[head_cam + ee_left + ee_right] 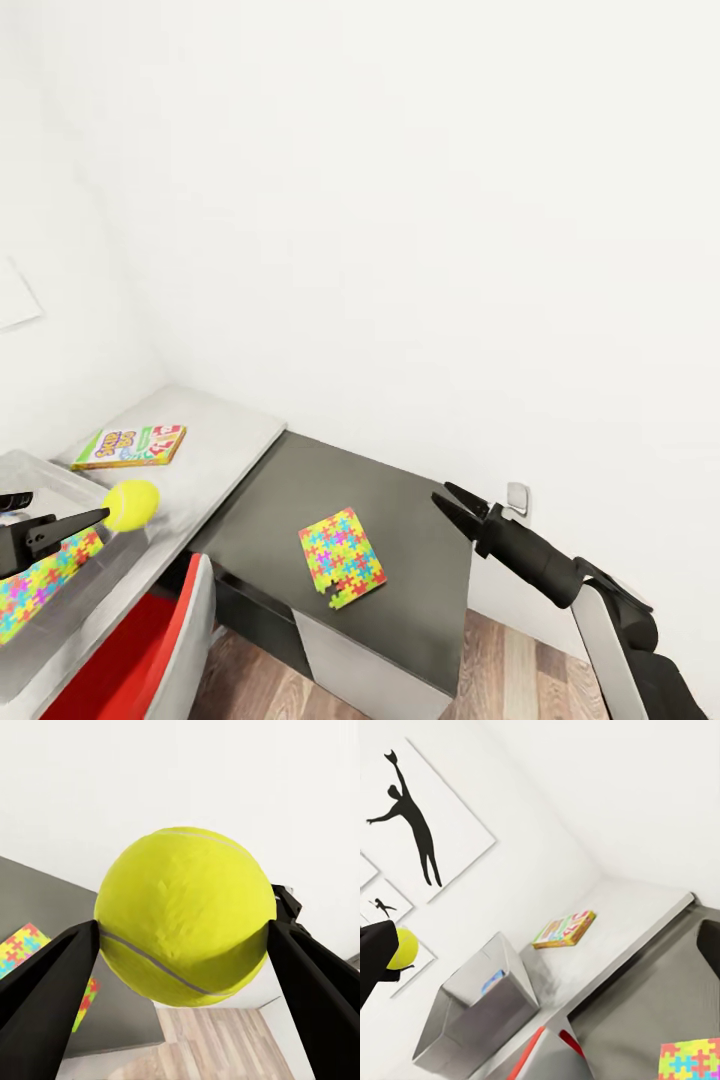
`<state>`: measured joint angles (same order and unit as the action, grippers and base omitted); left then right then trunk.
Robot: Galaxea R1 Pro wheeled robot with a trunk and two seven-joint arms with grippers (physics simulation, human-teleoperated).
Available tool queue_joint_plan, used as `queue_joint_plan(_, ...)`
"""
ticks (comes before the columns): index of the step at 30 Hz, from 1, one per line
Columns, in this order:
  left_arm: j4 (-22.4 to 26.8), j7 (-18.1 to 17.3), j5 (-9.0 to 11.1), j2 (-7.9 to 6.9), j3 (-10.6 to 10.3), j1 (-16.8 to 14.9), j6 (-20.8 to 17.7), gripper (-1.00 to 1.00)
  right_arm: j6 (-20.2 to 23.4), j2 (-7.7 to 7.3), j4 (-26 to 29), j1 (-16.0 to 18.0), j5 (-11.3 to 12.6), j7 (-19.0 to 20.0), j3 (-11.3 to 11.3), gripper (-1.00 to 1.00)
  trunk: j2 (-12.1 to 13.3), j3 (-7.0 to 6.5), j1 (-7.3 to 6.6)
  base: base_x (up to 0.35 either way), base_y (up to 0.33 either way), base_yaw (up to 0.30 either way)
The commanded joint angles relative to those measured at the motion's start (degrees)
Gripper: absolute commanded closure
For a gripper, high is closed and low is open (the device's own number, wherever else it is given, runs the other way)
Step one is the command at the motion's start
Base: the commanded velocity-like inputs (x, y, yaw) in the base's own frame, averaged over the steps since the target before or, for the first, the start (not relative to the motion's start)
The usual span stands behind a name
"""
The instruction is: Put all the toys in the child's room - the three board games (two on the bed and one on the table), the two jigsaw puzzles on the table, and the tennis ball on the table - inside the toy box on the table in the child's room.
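Left tool [95, 518] clenched on tennis ball [131, 504] — held over toy box [472, 1016] rim | right tool [452, 502] released, jigsaw puzzle [341, 558] lying beside it on table [400, 500] | risk: ball, dropped this near the rim, could bounce out — roll off table
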<state>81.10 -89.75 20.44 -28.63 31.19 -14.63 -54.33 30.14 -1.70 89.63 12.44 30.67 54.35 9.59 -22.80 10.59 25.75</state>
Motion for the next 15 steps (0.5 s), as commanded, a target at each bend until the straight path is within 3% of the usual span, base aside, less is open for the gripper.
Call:
queue_joint_plan(1,0.0,-0.2,-0.1,-0.01,0.0,0.0,-0.6,1.00,0.4,-0.02,0.0,0.0,0.4,0.0,0.0,-1.00,-0.1,0.11,0.03,0.000,0.117,0.014)
queue_joint_plan(11,0.0,-0.2,-0.1,-0.02,0.0,0.0,-0.6,1.00,0.5,-0.07,0.0,0.0,0.4,-0.1,0.0,-1.00,-0.1,0.11,0.03,0.003,0.095,0.186)
queue_joint_plan(15,0.0,-0.2,-0.1,-0.02,0.0,0.0,-0.6,1.00,0.5,-0.13,0.0,0.0,0.4,-0.1,0.1,-1.00,-0.1,0.11,0.03,0.002,0.033,0.067)
